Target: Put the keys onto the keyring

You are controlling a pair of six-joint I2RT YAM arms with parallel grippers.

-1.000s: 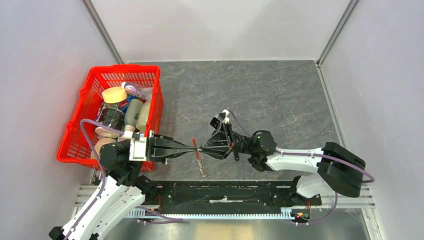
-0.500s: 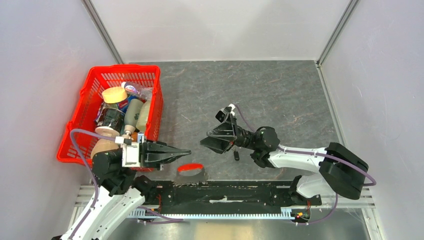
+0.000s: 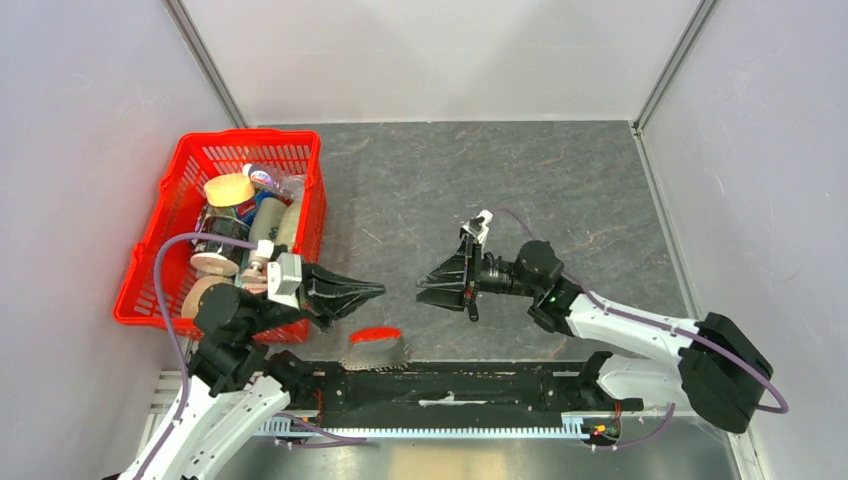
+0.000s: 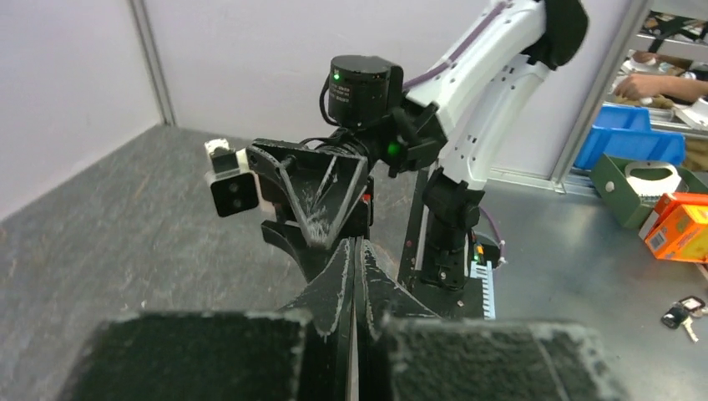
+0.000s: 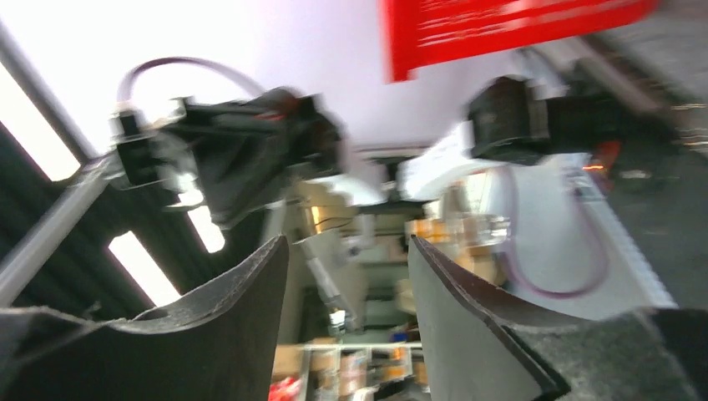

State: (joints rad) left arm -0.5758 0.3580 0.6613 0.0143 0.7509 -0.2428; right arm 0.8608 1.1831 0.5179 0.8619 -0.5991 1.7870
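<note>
Two grippers face off over a mottled grey tabletop (image 3: 560, 180) between white walls (image 3: 440, 50): left gripper (image 3: 380, 291) clenched empty, right gripper (image 3: 420, 290) released; the keyring (image 3: 377, 347) lies at the near edge, the keys (image 3: 473, 308) just beside the right gripper

The left gripper (image 3: 374, 291) pointed toward 3 o'clock, jaws pressed together; the right gripper (image 3: 421, 291) pointed toward 9 o'clock, jaws parted; their tips faced each other, near but apart, above the grey table (image 3: 540, 180); the keyring (image 3: 376, 347) lay at 6 o'clock of the left gripper's tip, its red strip uppermost, at the table's near edge just beside the black rail (image 3: 450, 385); the keys (image 3: 474, 308), a small dark oblong, lay just at 6 o'clock of the right gripper's body, whether touching it could not be told; a red basket (image 3: 240, 152) of bottles and jars stood at the table's 9 o'clock side.
</note>
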